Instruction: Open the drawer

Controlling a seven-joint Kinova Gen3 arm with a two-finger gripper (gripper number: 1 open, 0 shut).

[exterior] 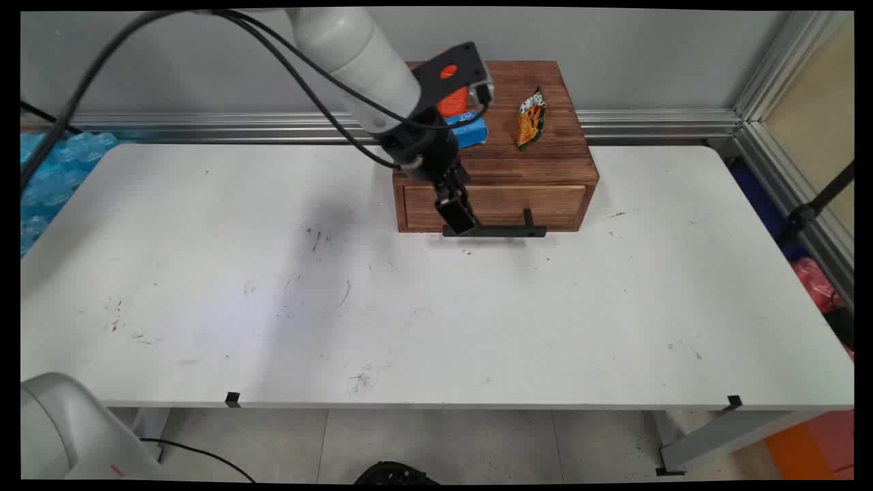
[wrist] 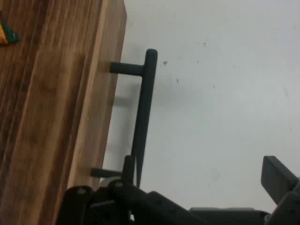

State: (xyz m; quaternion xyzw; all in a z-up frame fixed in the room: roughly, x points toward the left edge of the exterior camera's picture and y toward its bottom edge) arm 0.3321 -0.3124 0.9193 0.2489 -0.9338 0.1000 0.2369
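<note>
Black hand [exterior: 458,219], fingers spread apart, partly hides one black bar handle [wrist: 143,117] on one brown wooden drawer box [exterior: 539,164].

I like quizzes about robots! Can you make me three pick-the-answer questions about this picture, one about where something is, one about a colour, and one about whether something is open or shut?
1. Where is the snack packet?
A. On top of the wooden drawer box
B. On the white table
C. On the floor

2. What colour is the drawer handle?
A. Red
B. Black
C. Yellow

3. How is the end effector?
A. Shut tight on the packet
B. Open, at the handle's end
C. Out of sight

Answers:
1. A, it lies on the box's top, beside a blue box.
2. B, the bar in front of the drawer is black.
3. B, the hand view shows its fingers wide apart near the handle's end.
</note>
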